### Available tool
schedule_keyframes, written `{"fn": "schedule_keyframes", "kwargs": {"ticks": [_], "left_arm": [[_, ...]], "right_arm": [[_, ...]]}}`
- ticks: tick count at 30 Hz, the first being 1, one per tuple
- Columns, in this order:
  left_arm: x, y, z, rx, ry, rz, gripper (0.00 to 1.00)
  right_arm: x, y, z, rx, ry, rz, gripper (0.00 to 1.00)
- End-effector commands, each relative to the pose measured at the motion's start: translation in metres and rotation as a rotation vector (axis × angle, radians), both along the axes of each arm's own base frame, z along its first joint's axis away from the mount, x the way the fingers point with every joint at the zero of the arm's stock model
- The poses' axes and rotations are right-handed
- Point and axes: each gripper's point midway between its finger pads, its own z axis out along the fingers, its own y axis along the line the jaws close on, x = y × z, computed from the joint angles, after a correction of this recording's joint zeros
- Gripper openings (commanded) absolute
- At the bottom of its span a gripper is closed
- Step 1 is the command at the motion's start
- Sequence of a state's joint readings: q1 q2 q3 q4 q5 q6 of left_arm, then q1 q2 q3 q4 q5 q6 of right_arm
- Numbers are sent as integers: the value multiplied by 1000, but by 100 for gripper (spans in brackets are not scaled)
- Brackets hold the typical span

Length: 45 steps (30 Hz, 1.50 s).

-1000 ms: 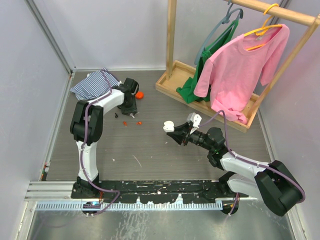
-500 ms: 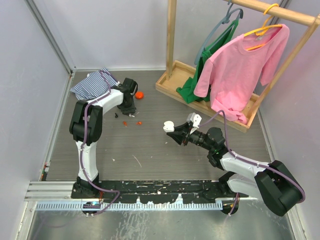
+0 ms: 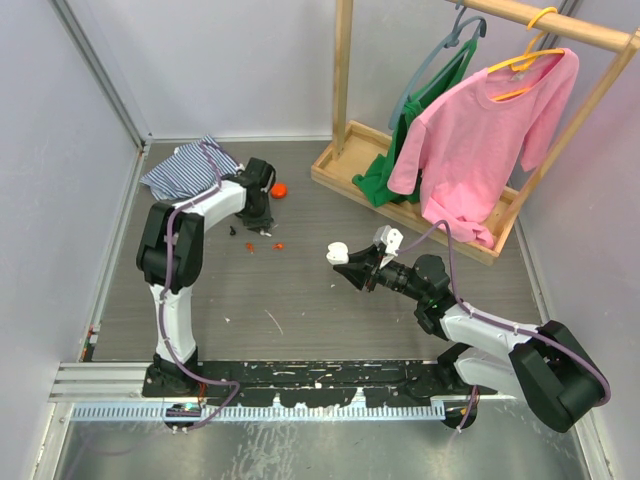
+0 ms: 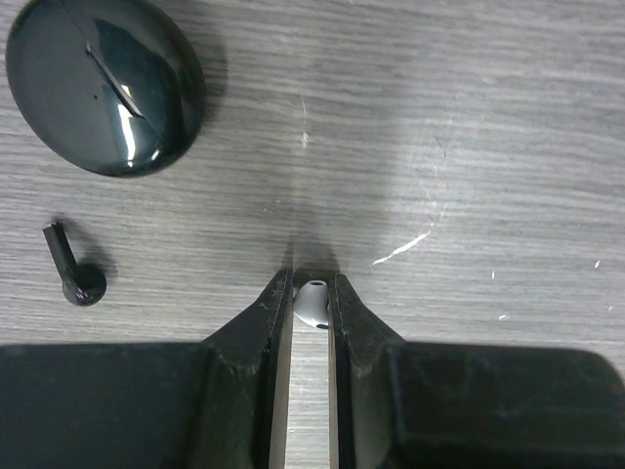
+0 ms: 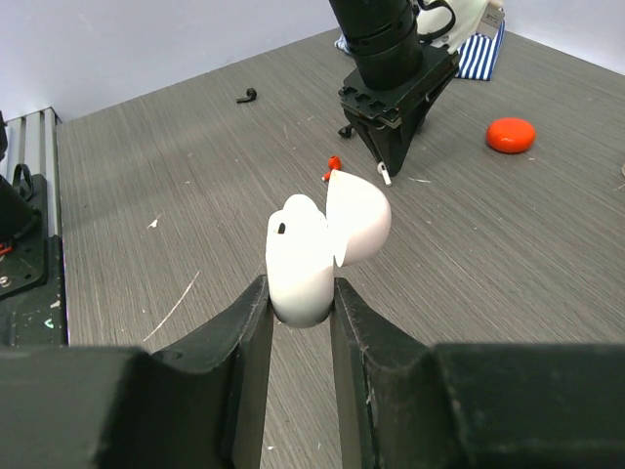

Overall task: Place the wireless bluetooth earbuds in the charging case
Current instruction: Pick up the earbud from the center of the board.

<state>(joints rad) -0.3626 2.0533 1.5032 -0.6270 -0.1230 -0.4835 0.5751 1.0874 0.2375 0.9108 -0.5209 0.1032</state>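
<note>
My left gripper (image 4: 312, 285) is shut on a small white earbud (image 4: 312, 302) and its tips are at the table surface. In the top view it (image 3: 257, 214) stands at the back left. A black earbud (image 4: 74, 275) lies to its left, and a closed glossy black case (image 4: 105, 84) lies beyond that. My right gripper (image 5: 301, 291) is shut on a white charging case (image 5: 305, 256) with its lid open, held above the table middle (image 3: 338, 253). A red-orange earbud (image 5: 334, 167) lies near the left gripper's tips.
An orange puck (image 3: 279, 189) lies at the back, beside a striped cloth (image 3: 185, 168). Red-orange pieces (image 3: 272, 245) and black pieces (image 3: 233, 231) lie on the table by the left gripper. A wooden clothes rack (image 3: 420, 190) with a pink shirt stands at the back right.
The left gripper has shifted very slightly at the earbuds. The right arm and the white case have not moved.
</note>
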Motion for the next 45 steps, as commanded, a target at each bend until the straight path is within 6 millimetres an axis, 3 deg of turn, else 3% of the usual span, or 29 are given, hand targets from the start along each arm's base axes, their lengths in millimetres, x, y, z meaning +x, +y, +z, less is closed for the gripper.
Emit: {"fn": "schedule_keyframes", "kwargs": {"ticks": [1,14,24,37,45], "left_arm": [[2,-9,32,-7,-90,-109,4],[-15,-30,88,119,-280,-353,0],[-51,-61,137,169,-439,-530,0],[-102,-104,216,173,-743,-735,0],[-138,-134,246,140,-889,-869,0]], "right_arm": [[5,4,29,45,-92,0,1],[5,3,30,49,-95,-4,1],[4,3,31,52,-95,-3,1],[5,4,29,55,-87,-1,1],[5,5,29,59,-84,5,1]]}}
